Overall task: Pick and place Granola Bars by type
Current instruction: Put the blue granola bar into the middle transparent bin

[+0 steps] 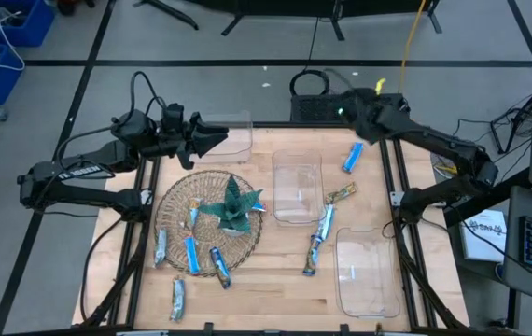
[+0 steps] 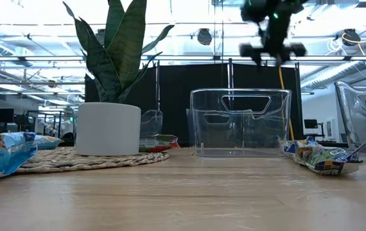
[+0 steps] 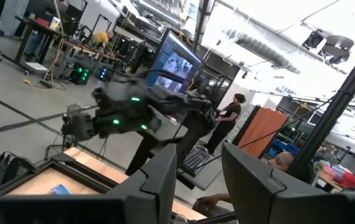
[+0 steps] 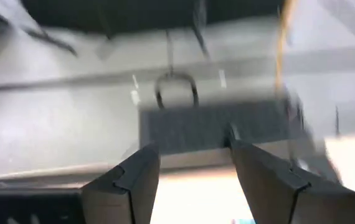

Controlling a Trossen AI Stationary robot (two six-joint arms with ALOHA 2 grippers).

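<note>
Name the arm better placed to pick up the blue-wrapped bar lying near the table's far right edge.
Right. The right gripper, jaws open and empty, hovers just beyond the blue-wrapped granola bar; the left gripper waits across the table by the far-left clear bin.

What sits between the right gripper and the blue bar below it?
Nothing visible. The right gripper hangs open over the table's far edge, and the blue bar lies bare on the wood just nearer, beside the middle bin.
</note>
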